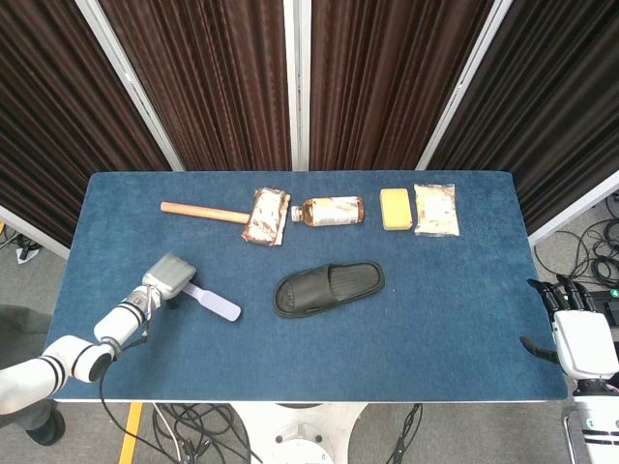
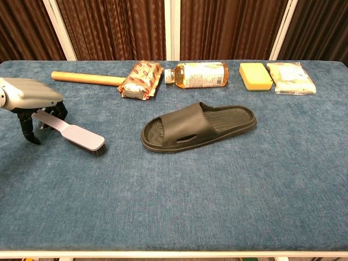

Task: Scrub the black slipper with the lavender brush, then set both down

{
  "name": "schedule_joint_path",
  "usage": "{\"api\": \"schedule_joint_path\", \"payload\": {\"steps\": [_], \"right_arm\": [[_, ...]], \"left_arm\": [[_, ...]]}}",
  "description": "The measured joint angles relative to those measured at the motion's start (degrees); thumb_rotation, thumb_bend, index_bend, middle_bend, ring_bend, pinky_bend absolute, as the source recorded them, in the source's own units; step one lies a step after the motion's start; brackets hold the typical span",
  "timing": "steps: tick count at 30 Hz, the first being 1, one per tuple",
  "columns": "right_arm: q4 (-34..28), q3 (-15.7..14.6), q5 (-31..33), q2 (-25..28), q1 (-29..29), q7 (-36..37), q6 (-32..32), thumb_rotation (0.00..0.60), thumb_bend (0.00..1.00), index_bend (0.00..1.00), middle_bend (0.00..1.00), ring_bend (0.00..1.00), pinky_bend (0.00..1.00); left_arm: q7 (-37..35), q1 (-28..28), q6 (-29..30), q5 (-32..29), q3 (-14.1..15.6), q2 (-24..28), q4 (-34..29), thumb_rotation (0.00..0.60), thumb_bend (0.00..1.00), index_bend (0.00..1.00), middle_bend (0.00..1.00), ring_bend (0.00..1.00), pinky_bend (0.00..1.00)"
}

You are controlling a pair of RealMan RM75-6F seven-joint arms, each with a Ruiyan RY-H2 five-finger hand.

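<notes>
Our left hand [image 2: 27, 103] sits over the handle end of the lavender brush [image 2: 73, 133] at the frame's left edge — whether it grips, we cannot tell — the brush's long axis running lower right toward the black slipper [image 2: 198, 126] at mid-tabletop, our idle right hand [image 1: 578, 333] well apart.

head view high, looking down on whole table [image 1: 455, 319]; chest view low, nearer; both share tabletop.
</notes>
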Motion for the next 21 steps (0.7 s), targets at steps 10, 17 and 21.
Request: {"api": "schedule_joint_path", "payload": {"steps": [10, 17, 21], "right_arm": [[-0.08, -0.09, 0.09, 0.02, -0.23, 0.62, 0.19, 0.600, 0.03, 0.16, 0.23, 0.07, 0.11], [0.17, -0.31, 0.18, -0.13, -0.29, 0.99, -0.12, 0.600, 0.03, 0.16, 0.23, 0.07, 0.11], [0.29, -0.36, 0.28, -0.19, -0.35, 1.36, -0.21, 0.600, 0.03, 0.16, 0.24, 0.07, 0.11]], "left_arm": [[-0.77, -0.61, -0.45, -0.48, 0.60, -0.67, 0.99, 0.600, 0.03, 0.68, 0.74, 0.59, 0.59], [-0.98, -1.18, -1.07, -1.12, 0.83, -0.78, 1.11, 0.600, 0.21, 0.77, 0.86, 0.73, 0.73], [-1.34, -1.67, -2.22, -1.68, 0.94, -0.32, 0.84, 0.600, 0.32, 0.79, 0.89, 0.76, 0.77]]}}
